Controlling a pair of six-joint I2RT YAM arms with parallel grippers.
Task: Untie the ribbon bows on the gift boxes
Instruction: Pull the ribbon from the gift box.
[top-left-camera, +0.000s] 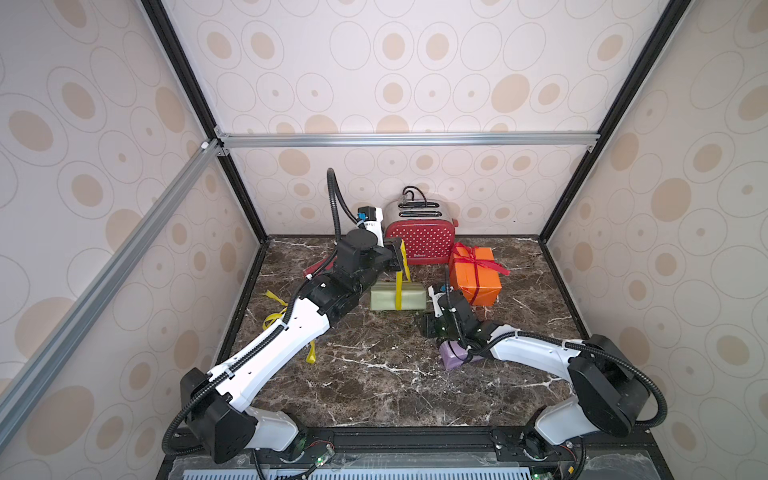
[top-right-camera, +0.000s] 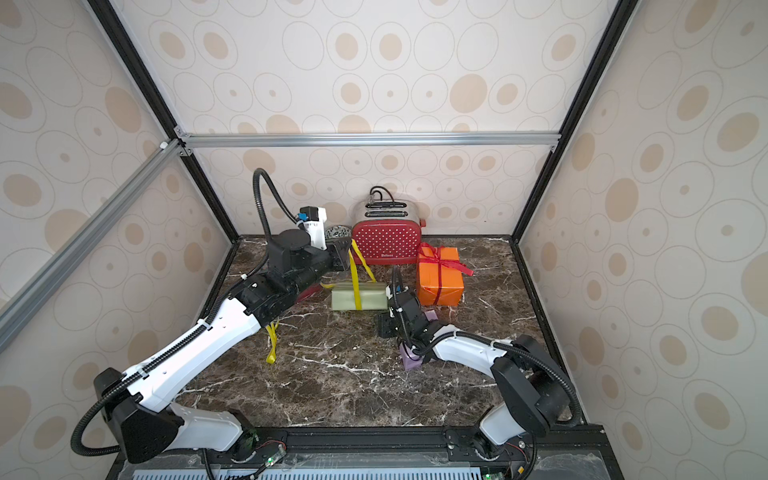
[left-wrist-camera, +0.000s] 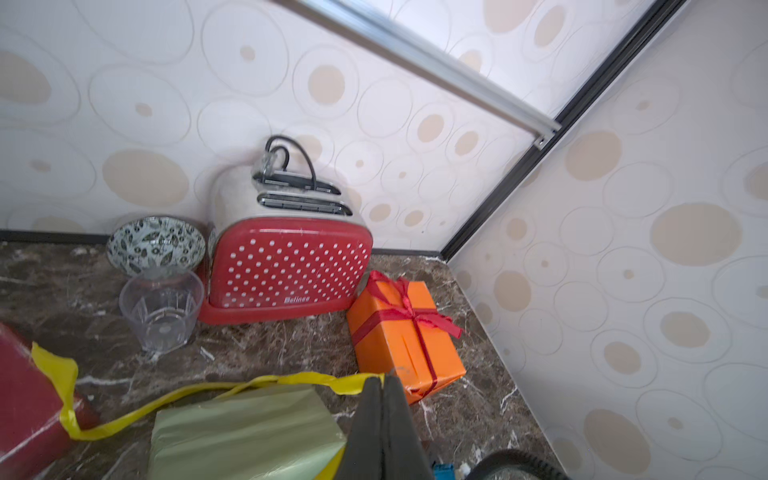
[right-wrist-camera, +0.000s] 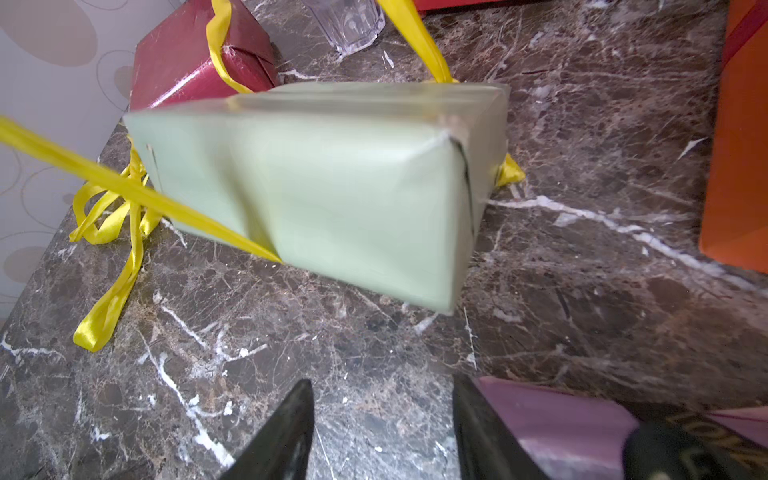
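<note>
Both arms reach in from the near edge of the table. On the near right, the lilac box lies under the right arm's wrist. The right gripper hangs low over bare marble, with its fingers spread about halfway and nothing between them. The lilac box sits just beside one finger, though I cannot tell whether they touch. A black ribbon with lettering crosses that box.

The green box lies mid-table, just beyond the right gripper's fingertips. It looks blurred in the right wrist view. Above its far side is the left gripper, fingers pressed together and pinching a yellow ribbon. This ribbon runs taut from the pinch down across the green box in both top views.

A dark red box sits left of the green one, mostly hidden under the left arm, and yellow ribbon crosses it too. More loose yellow ribbon lies tangled on the table farther left.

On the far right, well apart from both grippers, is the orange box. Its red bow is still tied. It stands just beside the toaster.
</note>
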